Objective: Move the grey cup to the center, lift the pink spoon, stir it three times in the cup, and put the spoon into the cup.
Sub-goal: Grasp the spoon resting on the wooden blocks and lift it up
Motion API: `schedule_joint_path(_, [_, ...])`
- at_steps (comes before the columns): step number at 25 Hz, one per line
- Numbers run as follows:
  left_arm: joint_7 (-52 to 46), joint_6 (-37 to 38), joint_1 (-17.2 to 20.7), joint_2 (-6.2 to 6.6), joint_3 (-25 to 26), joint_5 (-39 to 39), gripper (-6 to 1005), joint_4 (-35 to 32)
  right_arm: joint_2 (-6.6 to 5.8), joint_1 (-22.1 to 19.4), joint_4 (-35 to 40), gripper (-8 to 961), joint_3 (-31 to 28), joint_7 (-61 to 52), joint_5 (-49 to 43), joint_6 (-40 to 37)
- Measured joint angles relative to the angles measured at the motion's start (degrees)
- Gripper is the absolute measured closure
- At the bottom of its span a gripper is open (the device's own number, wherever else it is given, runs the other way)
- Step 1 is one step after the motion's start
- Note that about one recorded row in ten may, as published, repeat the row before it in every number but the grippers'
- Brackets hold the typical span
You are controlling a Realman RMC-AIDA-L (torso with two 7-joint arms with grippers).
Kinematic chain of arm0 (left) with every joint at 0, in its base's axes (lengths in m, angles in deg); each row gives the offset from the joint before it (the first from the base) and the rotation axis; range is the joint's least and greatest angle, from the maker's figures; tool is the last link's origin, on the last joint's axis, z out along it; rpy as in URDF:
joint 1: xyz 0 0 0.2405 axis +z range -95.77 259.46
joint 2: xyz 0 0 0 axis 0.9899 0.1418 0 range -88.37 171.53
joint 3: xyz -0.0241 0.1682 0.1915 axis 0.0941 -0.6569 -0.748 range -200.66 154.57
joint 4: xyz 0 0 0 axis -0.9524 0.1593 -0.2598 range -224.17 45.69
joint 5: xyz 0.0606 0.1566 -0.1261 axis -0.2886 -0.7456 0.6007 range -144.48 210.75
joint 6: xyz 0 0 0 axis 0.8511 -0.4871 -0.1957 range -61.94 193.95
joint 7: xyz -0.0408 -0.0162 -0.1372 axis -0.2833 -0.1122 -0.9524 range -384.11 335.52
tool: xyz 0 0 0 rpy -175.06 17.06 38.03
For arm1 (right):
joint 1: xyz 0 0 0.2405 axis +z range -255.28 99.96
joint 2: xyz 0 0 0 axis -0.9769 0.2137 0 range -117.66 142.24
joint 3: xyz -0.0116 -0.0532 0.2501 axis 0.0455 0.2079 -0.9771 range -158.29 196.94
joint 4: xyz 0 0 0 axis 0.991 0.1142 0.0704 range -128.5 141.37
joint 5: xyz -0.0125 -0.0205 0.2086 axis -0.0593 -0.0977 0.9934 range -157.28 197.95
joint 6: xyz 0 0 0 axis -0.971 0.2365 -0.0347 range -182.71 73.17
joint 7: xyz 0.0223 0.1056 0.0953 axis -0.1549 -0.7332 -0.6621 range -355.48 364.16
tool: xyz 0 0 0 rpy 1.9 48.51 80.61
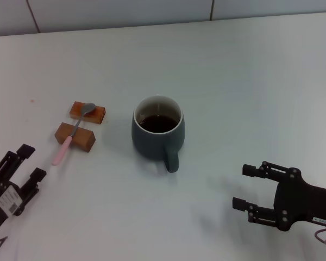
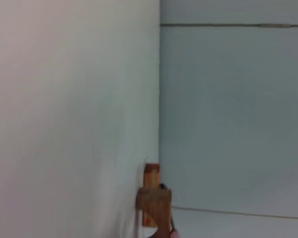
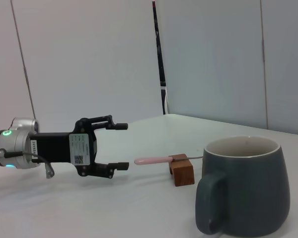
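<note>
Partly hiding in left wrist view: pink spoon (image 2: 173,233) | blocks (image 2: 153,201) cropped

Surface (image 1: 250,81): white and matte, carrying everything in view.
Far wooden block (image 1: 88,112): reddish-brown, lying flat on the surface, the landmark here.
Near wooden block (image 1: 75,137): lighter brown, just beside the far wooden block on its robot-facing side, roughly parallel to it, with a narrow strip of surface between them.
Wall panels (image 1: 119,12): pale, with dark seams, rising behind the far wooden block at the surface's back edge.
</note>
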Motion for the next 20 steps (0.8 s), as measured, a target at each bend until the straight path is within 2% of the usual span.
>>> schedule_joint_path(13, [-1.07,-1.16,-0.68,-0.19,-0.63,0.03,189,1.48,0.09,-0.42,0.01,208,-0.20,0.16,0.00,0.01])
schedule_joint_path(15, [-1.04,-1.84,-2.26,-0.32,-0.52,0.02,189,2.89,0.09,-0.37,0.01,208,-0.27,0.21,0.00,0.15])
schedule_joint_path(20, [-1.05,-2.18,-2.75,-0.32,-0.53,0.02,189,3.24,0.09,-0.41,0.01,208,-0.38,0.23,0.01,0.58])
